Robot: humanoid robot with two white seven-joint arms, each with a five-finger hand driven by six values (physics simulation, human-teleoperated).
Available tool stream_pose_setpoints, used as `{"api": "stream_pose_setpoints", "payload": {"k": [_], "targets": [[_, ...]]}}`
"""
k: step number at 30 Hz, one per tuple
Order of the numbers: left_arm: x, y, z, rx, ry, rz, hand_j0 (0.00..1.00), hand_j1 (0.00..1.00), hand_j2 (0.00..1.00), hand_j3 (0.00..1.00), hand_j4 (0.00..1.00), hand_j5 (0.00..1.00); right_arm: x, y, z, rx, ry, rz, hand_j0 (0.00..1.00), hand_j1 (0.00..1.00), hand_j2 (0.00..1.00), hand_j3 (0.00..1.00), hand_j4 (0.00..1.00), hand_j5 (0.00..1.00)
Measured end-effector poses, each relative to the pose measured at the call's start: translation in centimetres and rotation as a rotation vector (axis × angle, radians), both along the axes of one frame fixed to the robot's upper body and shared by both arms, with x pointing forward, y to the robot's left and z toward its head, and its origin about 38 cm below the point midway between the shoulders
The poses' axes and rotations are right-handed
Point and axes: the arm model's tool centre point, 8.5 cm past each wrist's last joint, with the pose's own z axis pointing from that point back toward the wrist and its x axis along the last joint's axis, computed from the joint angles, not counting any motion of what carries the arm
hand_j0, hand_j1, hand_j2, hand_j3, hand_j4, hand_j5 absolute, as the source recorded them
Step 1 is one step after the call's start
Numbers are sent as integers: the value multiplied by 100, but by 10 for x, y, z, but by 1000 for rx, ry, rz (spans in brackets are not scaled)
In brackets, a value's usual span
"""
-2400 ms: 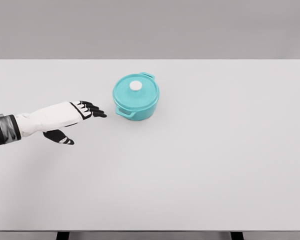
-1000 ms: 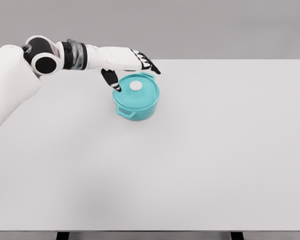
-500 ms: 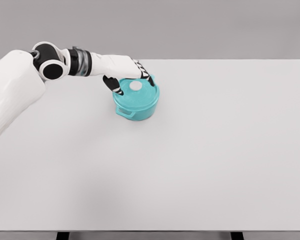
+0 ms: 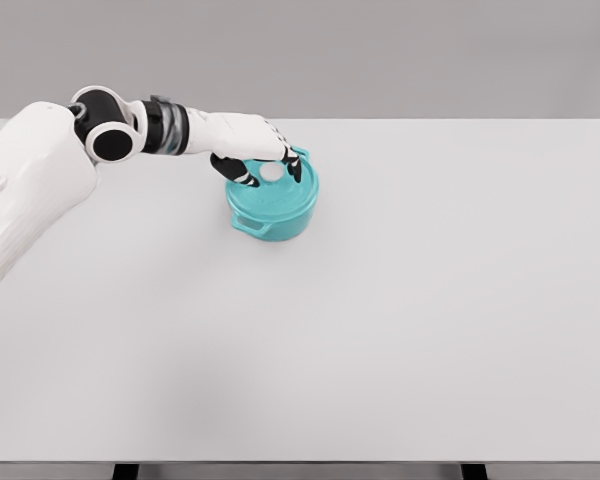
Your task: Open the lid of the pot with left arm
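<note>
Head view: white knob (image 4: 271,172) sits between left hand (image 4: 263,157) thumb and curled fingers (image 4: 294,168), not yet clearly gripped.

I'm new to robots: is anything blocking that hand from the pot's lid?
Nothing visible is. The left hand is already over the teal pot's lid, thumb and fingers either side of the white knob.

Left hand (image 4: 263,152) covers rear of lid (image 4: 272,188); contact with knob (image 4: 271,172) cannot be determined. Pot (image 4: 272,205) far handle partly hidden behind fingers. Left arm shoulder cut off at left edge. Table (image 4: 400,300) legs cut off at bottom edge.
</note>
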Motion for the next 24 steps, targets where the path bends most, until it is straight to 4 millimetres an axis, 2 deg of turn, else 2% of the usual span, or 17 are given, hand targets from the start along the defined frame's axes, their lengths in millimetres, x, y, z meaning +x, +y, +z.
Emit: {"api": "stream_pose_setpoints", "payload": {"k": [5,11,19,24], "targets": [[0,-2,-1,0,2,-3,68,68,68,68,68,68,0,0,0,0,0,0,100,100,100,100,100,100],[-1,-3,-4,2,7,-5,54,54,54,54,54,54,0,0,0,0,0,0,100,100,100,100,100,100],[-2,-3,-5,6,9,-7,41,41,41,41,41,41,0,0,0,0,0,0,100,100,100,100,100,100],[2,9,3,7,-4,13,41,41,41,41,41,41,0,0,0,0,0,0,100,100,100,100,100,100]]}}
